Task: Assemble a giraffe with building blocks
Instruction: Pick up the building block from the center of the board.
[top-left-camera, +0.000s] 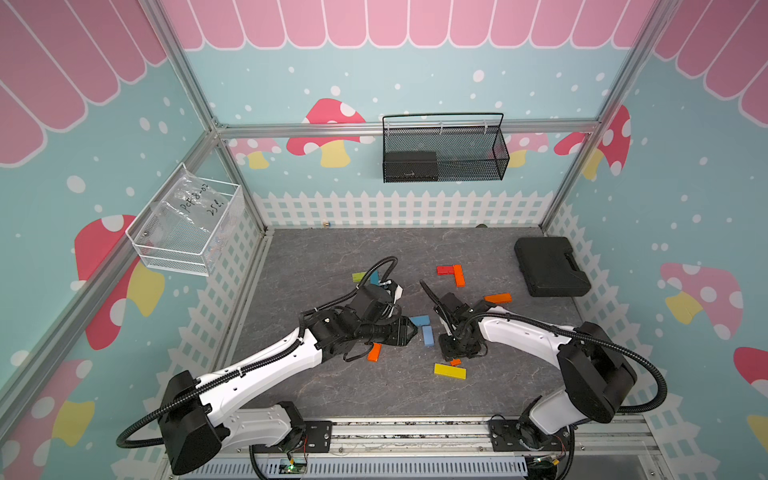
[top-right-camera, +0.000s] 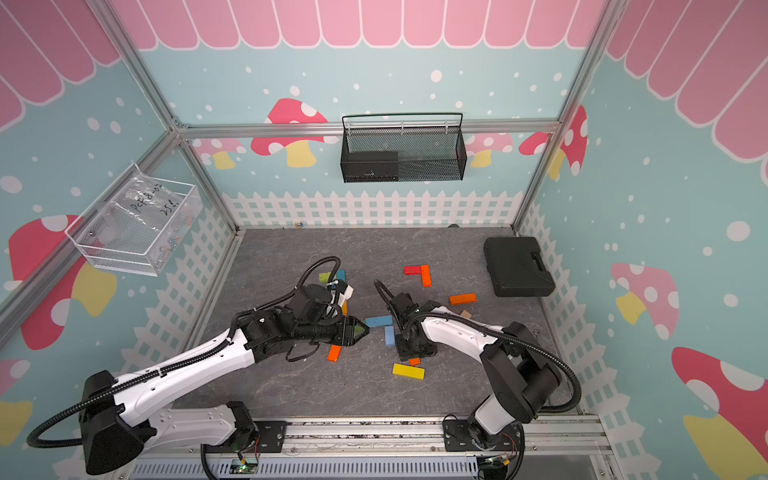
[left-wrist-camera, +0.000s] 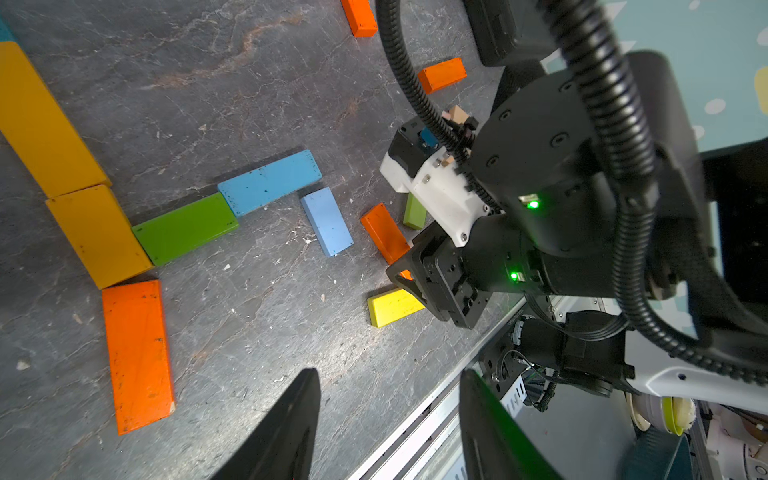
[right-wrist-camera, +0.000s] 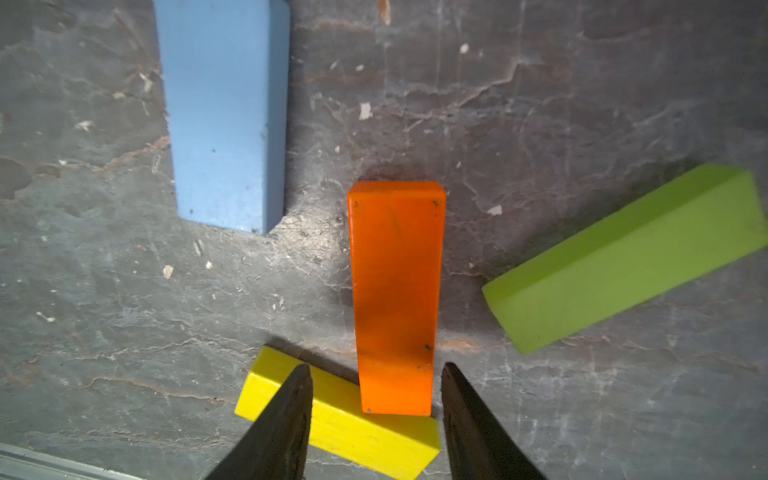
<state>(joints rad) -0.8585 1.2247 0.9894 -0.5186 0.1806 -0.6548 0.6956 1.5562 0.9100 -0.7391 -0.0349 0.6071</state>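
- Building blocks (top-left-camera: 419, 321) scattered on the table (top-left-camera: 332, 395): both top views show four orange, three blue, one red.
- Left gripper (left-wrist-camera: 386, 415): parted, empty.
- Right gripper (right-wrist-camera: 376, 370): parted, straddling one orange block (right-wrist-camera: 395, 291).

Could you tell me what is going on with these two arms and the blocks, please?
Two robot arms are working on a giraffe made from building blocks scattered on the grey table. The right claw hangs open astride the end of an orange block that meets a yellow block; it grips nothing yet. The left claw is open and empty. Ahead of it, a green block and a blue block lie end to end.
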